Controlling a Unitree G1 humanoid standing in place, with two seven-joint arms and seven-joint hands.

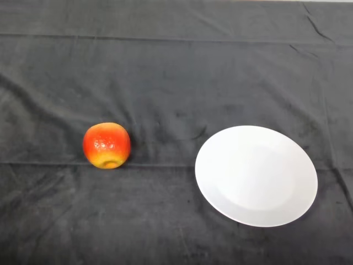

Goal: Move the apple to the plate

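1. The robot's hand does not show in the head view, so whether it is spread, pressed together or pinching anything cannot be told.
2. The apple (107, 145) sits on the dark cloth (176, 72), well apart from the plate (298, 207), on the plate's left side and level with its upper half.
3. It rests on its side, its yellowish underside turned toward the camera; nothing touches it.
4. The plate lies flat with nothing on it, ready to receive the fruit.
5. By my judgement the task has not begun: the apple lies on the working arm's side, a convenient reach.
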